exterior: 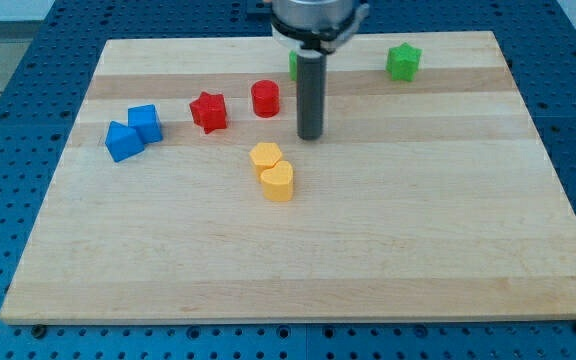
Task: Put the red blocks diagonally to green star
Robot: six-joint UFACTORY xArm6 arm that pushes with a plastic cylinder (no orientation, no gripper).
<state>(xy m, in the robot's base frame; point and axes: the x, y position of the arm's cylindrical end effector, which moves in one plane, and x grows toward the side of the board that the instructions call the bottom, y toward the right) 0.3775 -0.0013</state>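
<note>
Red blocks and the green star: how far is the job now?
Nothing looks done: the red star block and red cylinder block sit at the view's left, far from the green star block. My tip stands right of the cylinder, not touching. Both pushes remain.

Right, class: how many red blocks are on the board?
2: a red star and a red cylinder, side by side left of my tip. None seems hidden.

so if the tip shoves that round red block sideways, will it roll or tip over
Probably neither. The red cylinder stands upright on its flat end, squat, so it should slide on the smooth wooden board. An off-centre push may make it spin away. My tip sits just to its right; the red star lies left, in its path.
</note>
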